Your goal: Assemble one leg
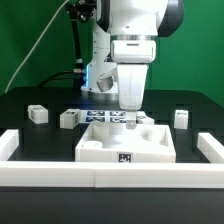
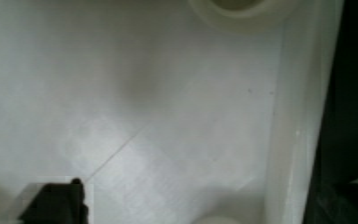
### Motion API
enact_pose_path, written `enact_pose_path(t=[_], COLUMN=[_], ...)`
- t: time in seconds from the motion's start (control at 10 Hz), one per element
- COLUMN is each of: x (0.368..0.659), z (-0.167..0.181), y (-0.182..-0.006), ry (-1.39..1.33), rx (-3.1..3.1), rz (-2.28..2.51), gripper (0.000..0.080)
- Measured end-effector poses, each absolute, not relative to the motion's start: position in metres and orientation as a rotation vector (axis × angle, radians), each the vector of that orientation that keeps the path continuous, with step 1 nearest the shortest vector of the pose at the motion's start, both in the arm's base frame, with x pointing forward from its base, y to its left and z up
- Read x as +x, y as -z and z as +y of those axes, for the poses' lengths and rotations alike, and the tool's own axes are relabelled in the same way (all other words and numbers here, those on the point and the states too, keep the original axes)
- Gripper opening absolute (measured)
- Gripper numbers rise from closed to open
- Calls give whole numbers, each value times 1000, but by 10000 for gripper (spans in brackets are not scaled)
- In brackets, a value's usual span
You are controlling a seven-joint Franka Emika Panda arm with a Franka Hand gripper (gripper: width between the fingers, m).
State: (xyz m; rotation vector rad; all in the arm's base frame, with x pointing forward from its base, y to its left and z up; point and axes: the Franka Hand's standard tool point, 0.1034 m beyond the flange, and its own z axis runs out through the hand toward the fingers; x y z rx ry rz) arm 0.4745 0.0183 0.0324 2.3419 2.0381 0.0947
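Observation:
My gripper [image 1: 130, 114] is lowered over the back part of the large flat white tray-like part [image 1: 100, 148]. In the wrist view the gripper [image 2: 208, 205] hangs close above that part's white surface [image 2: 158, 110]. Two black fingers show, set far out to the sides, with nothing between the jaws. A round hole [image 2: 240, 5] in the part shows ahead. Small white legs stand on the black table: one [image 1: 37, 114] at the exterior view's left, one [image 1: 68, 118] beside the tray-like part, and one [image 1: 181, 118] at the right. None is held.
The marker board [image 1: 104, 116] lies behind the tray-like part, partly hidden by the arm. A low white wall [image 1: 60, 175] borders the table's front and both sides. The black table [image 2: 354, 100] shows past the part's raised edge in the wrist view.

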Motion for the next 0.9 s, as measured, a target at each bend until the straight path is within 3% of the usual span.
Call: enact_pose_path(t=[0.5, 0.7, 0.8, 0.9], x=[465, 465, 465, 465], z=[17, 19, 19, 19], y=[-11, -11, -11, -11], ry=[-78, -81, -80, -80], rx=[2370, 2368, 2369, 2369], rz=[2039, 2041, 2040, 2040], gripper=[650, 392, 392, 199])
